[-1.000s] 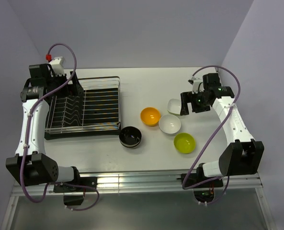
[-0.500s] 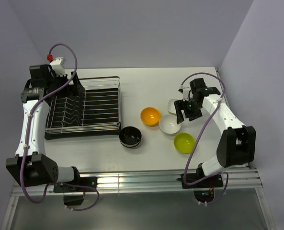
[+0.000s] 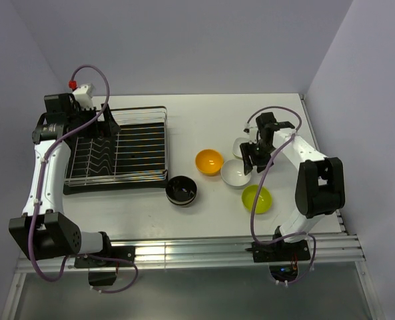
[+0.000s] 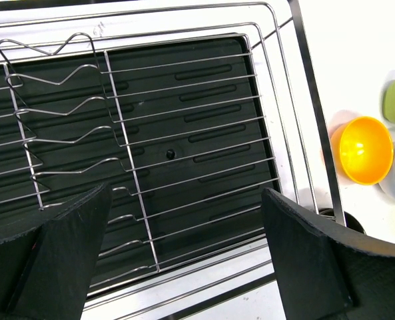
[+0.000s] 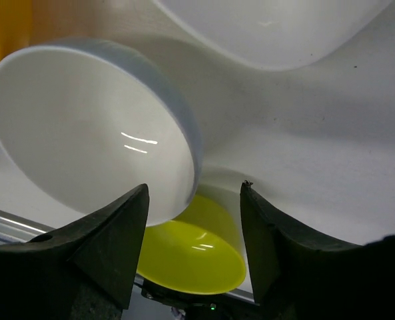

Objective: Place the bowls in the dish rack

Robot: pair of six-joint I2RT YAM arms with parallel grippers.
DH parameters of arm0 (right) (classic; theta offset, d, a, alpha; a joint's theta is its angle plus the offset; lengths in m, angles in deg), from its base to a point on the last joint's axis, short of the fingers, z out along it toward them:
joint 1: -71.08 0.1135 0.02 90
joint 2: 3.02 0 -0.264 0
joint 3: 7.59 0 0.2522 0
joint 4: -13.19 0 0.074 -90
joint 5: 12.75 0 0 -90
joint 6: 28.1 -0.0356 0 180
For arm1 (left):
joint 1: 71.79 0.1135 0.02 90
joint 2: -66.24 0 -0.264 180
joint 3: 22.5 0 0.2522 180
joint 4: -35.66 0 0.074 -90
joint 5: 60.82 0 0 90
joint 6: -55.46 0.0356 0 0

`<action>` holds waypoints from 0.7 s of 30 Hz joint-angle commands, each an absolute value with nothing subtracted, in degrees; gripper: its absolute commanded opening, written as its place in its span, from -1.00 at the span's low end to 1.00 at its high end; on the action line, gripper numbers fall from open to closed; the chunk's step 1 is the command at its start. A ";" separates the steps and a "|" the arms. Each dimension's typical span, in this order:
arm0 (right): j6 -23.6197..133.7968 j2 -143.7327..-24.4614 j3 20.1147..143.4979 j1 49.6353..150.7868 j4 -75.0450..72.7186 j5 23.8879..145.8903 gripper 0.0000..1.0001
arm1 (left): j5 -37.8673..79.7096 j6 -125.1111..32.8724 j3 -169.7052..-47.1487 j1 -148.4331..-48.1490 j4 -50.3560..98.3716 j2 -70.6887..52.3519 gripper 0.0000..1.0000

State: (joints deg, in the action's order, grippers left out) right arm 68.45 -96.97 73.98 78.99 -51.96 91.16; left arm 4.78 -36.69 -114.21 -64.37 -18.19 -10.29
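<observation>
A robot lab — bare lilac walls (image 3: 184, 47), white table (image 3: 204, 113), aluminium rail (image 3: 184, 252).

Chrome wire dish rack (image 3: 140, 143) at nine o'clock; round orange bowl (image 3: 209, 161), black bowl (image 3: 181, 191), lime bowl (image 3: 256, 199), white bowl (image 3: 236, 174) and second white bowl (image 3: 238, 145) clustered toward three.

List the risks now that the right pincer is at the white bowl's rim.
1. The right pincer has open jaws that appear to straddle only the thin rim of the nearer white bowl. A shallow bite could slip or tip the bowl.
2. The lime bowl and the farther white bowl sit close by, so lifting or dragging may knock them.
</observation>
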 commanded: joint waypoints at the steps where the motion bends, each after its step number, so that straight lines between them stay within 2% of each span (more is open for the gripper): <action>1: 67.09 -98.29 74.73 80.04 -48.39 89.56 0.26 | 3.17 -36.91 -114.74 -64.41 -16.77 -9.17 0.99; 14: 65.33 -103.82 76.40 82.68 -46.10 86.83 -0.05 | 3.87 -37.00 -112.90 -64.50 -16.24 -9.09 0.99; 21: 65.24 -104.36 76.48 83.21 -46.09 87.44 -0.37 | 3.26 -37.35 -111.41 -64.50 -15.01 -8.73 0.99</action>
